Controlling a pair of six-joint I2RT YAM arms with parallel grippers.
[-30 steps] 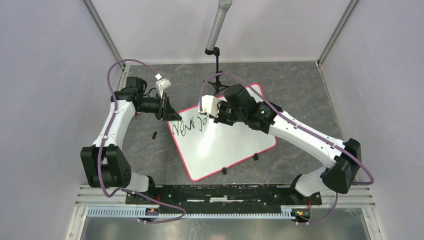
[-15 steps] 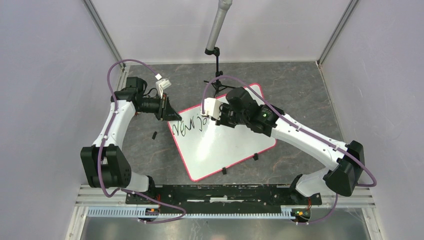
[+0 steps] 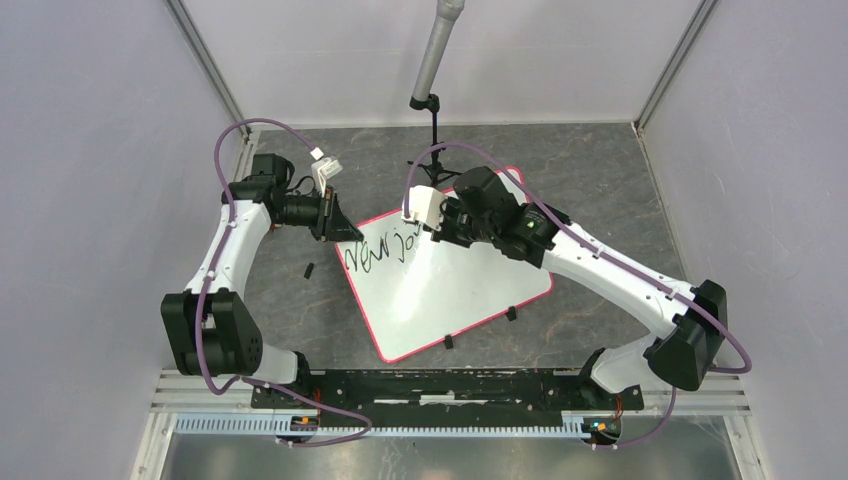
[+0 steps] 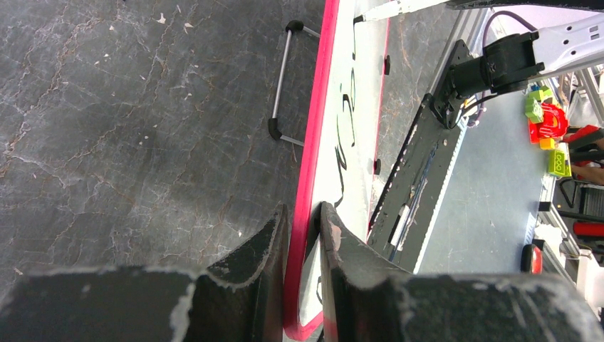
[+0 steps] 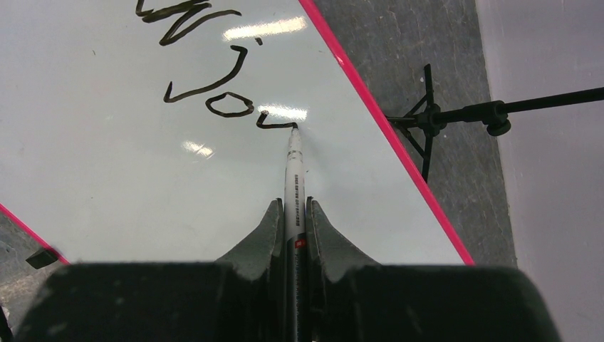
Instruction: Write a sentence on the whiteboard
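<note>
Clamping the whiteboard (image 3: 455, 290) by its pink-red rim, the left gripper (image 4: 303, 211) sits at about nine to ten o'clock of the board in the overhead view. Its jaws stand narrow, one on each face of the edge, so the board looks pinned against sliding. The board lies on the dark stone table (image 3: 600, 190), turned like a diamond with one corner toward the arms' bases. Small black clips (image 3: 510, 314) sit along its near right edge.

Further right, the sentence (image 3: 380, 252) fills only the ten-to-eleven o'clock part of the white surface. It is one slanted run of black cursive strokes that I cannot read with confidence. In the right wrist view its last marks look like a "j", an "o" and a short hooked stroke. The tip of the marker (image 5: 294, 171) touches the board at the end of that hook. The right gripper (image 5: 290, 208) is pinched tight on the marker's barrel, with the pen pointing straight out between the fingers. Beyond the board at twelve o'clock stands a thin black tripod stand (image 3: 435, 165).

By my reading the task is under way but well short of done. Roughly a first word is down, while the board from its centre out to four o'clock is blank. More words are needed before the line reads as a sentence. The pen is placed to carry on the current letter.
</note>
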